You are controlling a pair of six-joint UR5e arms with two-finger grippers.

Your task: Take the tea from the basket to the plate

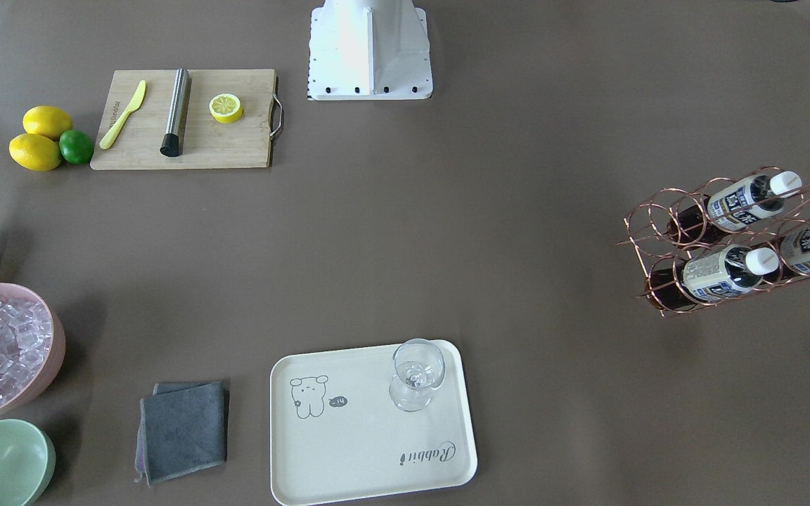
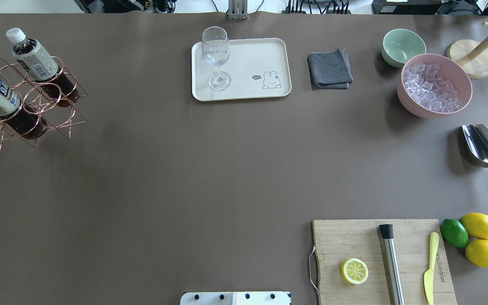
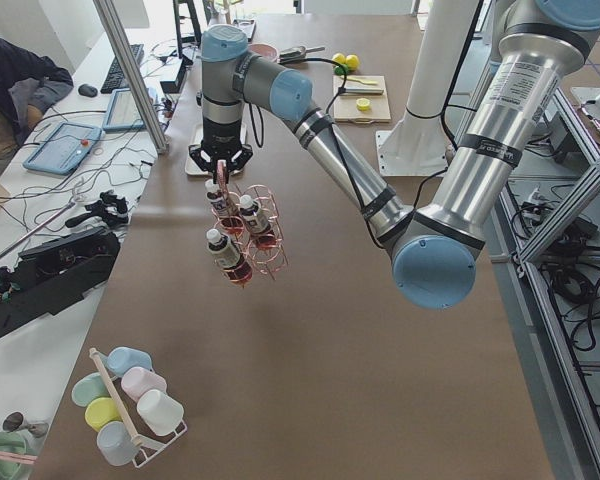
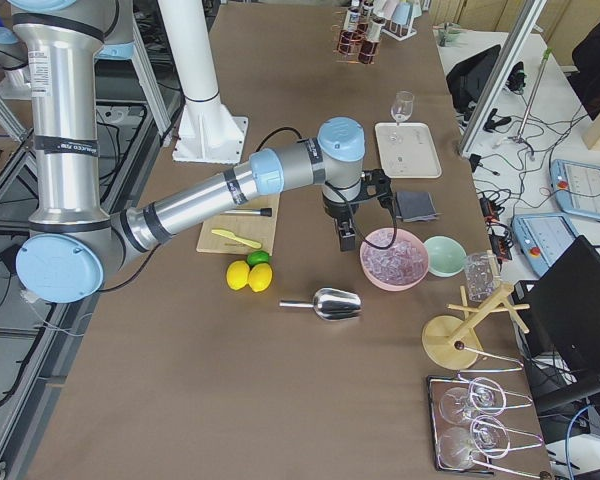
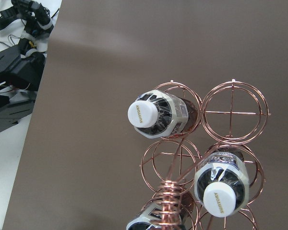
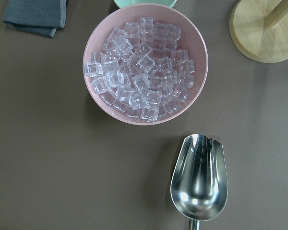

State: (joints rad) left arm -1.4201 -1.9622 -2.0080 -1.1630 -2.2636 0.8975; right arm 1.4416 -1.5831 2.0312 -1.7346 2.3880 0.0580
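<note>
Tea [image 5: 163,112] is sitting tilted in the basket [image 5: 235,113], probably slick and squashy; you should be taking it just under its cap. Jaws: left cannot tell, right open.

You see overhead and front views facing each other, sharing the plate [image 2: 261,55]; side views look lengthwise; wrist cameras look down closely on basket [image 5: 169,203] and ice bowl [image 6: 201,50].

Tea [image 5: 158,114] in basket [image 5: 234,112]; glass [image 1: 415,376] on plate [image 1: 349,450]
</note>
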